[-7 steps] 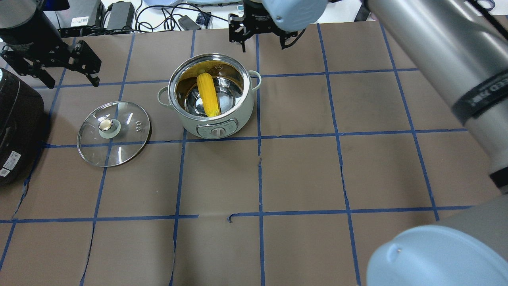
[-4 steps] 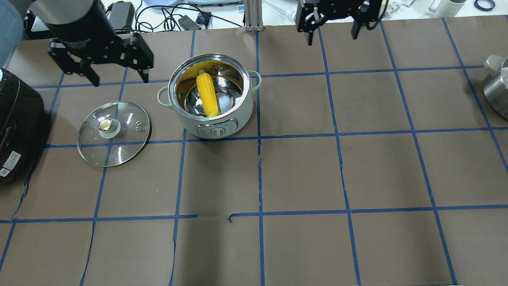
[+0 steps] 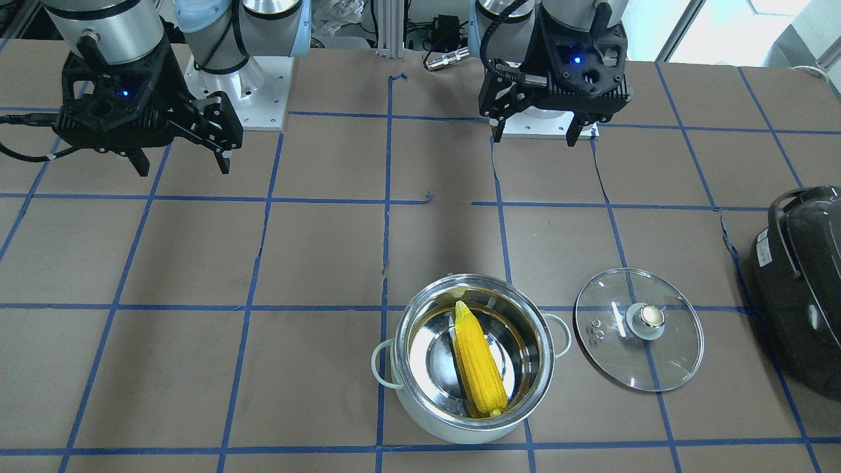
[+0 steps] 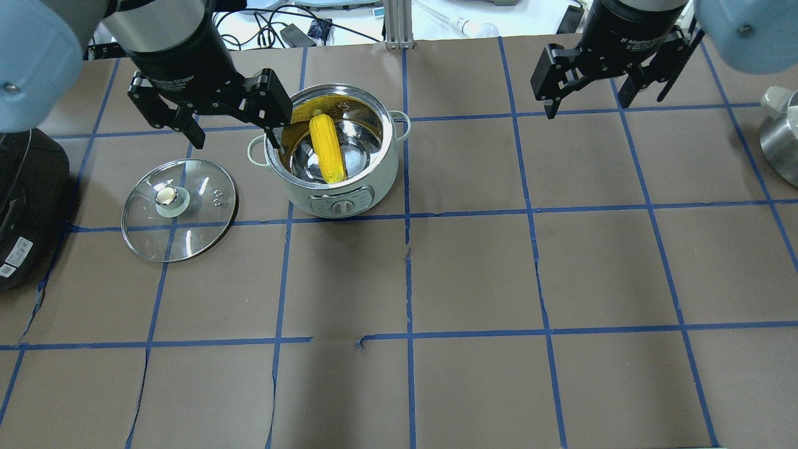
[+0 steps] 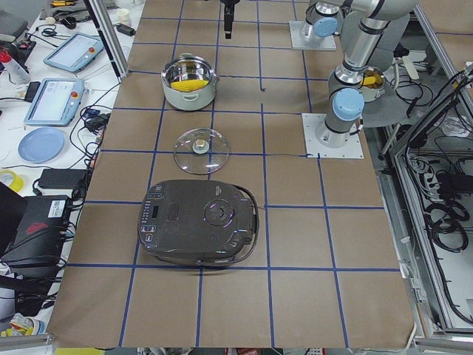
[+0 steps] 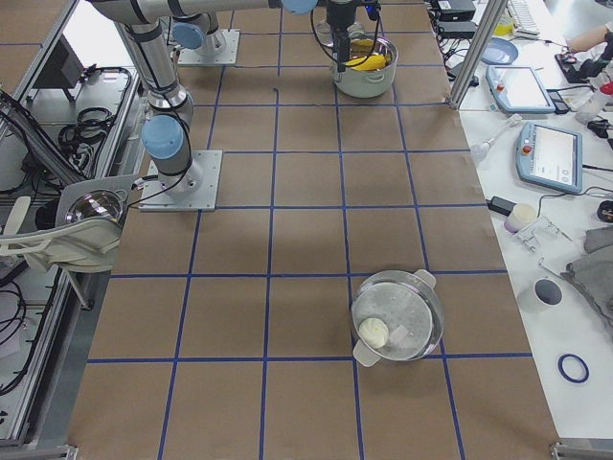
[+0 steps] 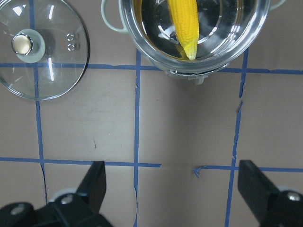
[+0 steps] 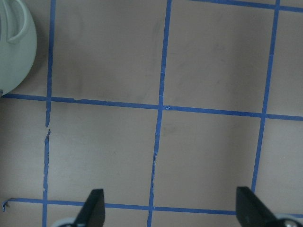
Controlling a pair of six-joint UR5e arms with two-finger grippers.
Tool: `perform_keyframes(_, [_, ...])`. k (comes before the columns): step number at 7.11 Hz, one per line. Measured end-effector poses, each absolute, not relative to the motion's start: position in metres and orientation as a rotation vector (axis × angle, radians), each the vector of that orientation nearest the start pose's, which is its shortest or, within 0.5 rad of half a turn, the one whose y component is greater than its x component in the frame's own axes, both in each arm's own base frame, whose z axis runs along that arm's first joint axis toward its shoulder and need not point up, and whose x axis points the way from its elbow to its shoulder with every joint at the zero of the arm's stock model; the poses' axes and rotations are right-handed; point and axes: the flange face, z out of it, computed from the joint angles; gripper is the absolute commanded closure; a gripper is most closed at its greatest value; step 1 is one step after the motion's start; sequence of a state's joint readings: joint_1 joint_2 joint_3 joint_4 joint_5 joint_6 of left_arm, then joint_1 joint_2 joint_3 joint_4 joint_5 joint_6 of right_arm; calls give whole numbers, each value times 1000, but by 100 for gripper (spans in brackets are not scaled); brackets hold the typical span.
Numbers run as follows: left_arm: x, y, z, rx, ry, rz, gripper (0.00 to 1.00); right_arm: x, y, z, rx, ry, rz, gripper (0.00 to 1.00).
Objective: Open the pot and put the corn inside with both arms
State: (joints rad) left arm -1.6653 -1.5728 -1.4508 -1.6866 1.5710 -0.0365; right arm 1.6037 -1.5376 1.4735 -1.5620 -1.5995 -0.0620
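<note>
The steel pot [image 4: 381, 179] stands uncovered on the table with the yellow corn [image 4: 327, 149] lying inside it. Its glass lid [image 4: 194, 232] lies flat on the table beside it, knob up. My left gripper [image 4: 237, 138] is open and empty, raised, overlapping the pot's left rim in the overhead view. My right gripper [image 4: 586, 103] is open and empty, well to the pot's right. In the front view the pot [image 3: 453, 428], corn [image 3: 479, 364] and lid [image 3: 663, 368] show, with the left gripper [image 3: 535, 136] and right gripper [image 3: 182, 165] high near the bases. The left wrist view shows the corn [image 7: 186, 23] and lid [image 7: 52, 71].
A large dark grey appliance [image 4: 25, 206] sits at the table's left end, beyond the lid. A second, open steel pot [image 6: 397, 316] stands at the far right end [image 4: 782, 143]. Blue tape lines grid the brown table cover. Cables and devices lie past the far edge.
My left gripper moved right, from the table's far-left corner to beside the pot's rim. My right gripper moved right, away from the pot. The corn, pot and lid stayed put.
</note>
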Motion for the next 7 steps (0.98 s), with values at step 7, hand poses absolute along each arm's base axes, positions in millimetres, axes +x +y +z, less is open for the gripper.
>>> perform_keyframes(7, [-131,-478,550,145,3133,-208,0,156,-506,520,-148,3106,-182,0])
